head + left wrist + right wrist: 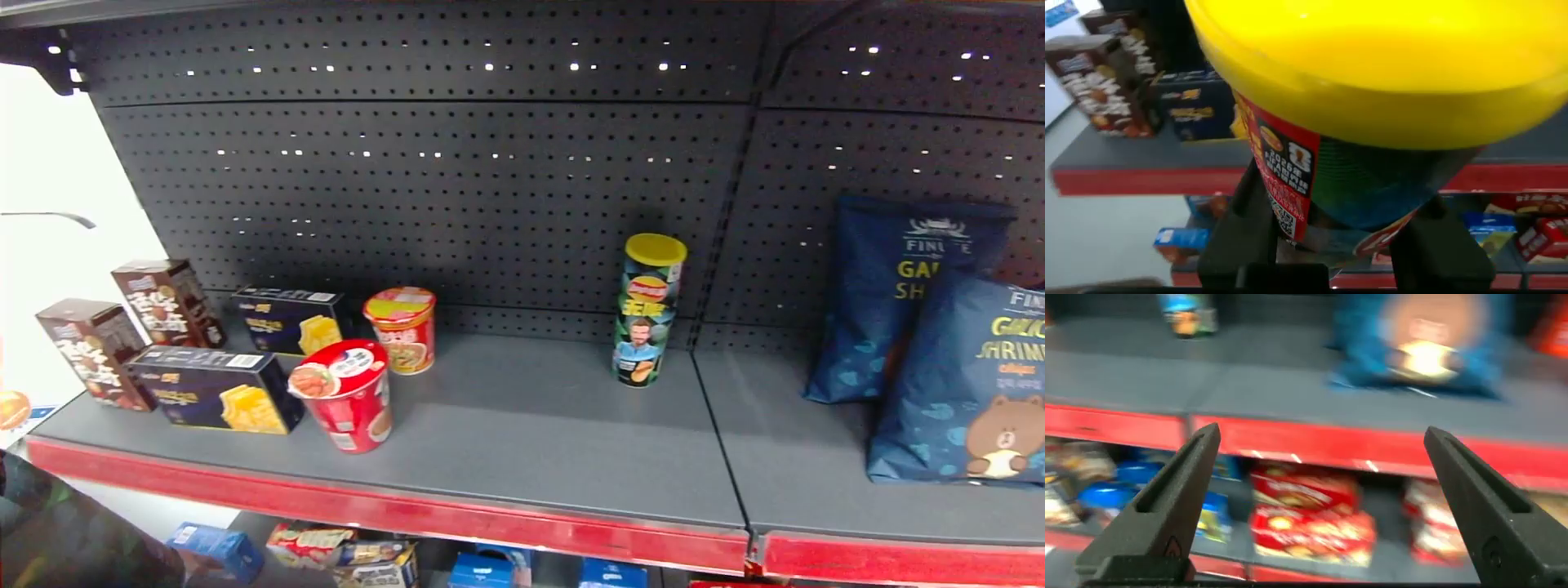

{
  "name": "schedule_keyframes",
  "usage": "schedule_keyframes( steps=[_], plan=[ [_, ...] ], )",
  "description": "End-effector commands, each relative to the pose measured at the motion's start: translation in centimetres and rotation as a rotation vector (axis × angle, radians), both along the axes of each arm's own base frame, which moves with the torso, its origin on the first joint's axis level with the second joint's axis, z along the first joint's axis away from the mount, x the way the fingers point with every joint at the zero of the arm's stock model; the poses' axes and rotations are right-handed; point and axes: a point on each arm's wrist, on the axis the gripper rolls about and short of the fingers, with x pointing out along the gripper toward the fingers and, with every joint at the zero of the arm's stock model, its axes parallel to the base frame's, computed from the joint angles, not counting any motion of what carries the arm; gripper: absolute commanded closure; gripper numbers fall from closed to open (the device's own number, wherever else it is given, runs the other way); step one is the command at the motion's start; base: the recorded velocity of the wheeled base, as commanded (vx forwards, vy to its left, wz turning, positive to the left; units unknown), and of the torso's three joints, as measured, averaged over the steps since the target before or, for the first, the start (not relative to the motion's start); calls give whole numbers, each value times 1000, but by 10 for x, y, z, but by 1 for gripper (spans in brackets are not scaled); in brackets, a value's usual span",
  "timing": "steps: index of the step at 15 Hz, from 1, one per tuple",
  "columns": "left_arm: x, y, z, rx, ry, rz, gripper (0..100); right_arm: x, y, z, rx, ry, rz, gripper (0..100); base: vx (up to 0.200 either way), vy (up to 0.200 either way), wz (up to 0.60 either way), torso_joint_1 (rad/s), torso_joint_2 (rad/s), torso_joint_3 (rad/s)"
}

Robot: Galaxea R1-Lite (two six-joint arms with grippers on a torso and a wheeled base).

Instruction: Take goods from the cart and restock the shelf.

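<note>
Between the fingers of the left hand (1341, 204) sits a chip can (1372, 175), clamped round its body; its yellow lid (1388, 65) looms close to the camera, and the can's lower end is hidden behind the hand. Beyond it the shelf (506, 425) carries a second can (649, 310), noodle cups (347, 396) and boxes (216, 398). The right hand (1323, 437) is spread wide, empty, facing blurred blue bags (1417, 343)

head: high, looking down on shelf (522, 441) | wrists: lower, facing same shelf
</note>
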Motion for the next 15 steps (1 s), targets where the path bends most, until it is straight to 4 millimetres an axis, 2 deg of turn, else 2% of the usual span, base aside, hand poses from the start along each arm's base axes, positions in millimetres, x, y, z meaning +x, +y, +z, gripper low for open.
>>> schedule_keyframes(
  steps=[1,8,11,12,14,15],
  plan=[
    [1,0,-1,0,6,0,100,0,0,0,0,0,0,0,0,0,0,0,0,0],
    [0,0,4,0,-9,9,100,0,0,0,0,0,0,0,0,0,0,0,0,0],
    [-1,1,12,9,-25,38,100,0,0,0,-4,1,6,0,0,0,0,0,0,0],
    [-3,1,14,14,-13,58,100,0,0,0,-50,-2,28,0,0,0,0,0,0,0],
    [-6,1,14,46,12,68,100,0,0,0,6,6,9,0,0,0,0,0,0,0],
    [-12,1,21,61,-4,67,100,0,0,0,-35,3,11,0,0,0,0,0,0,0]
  ],
)
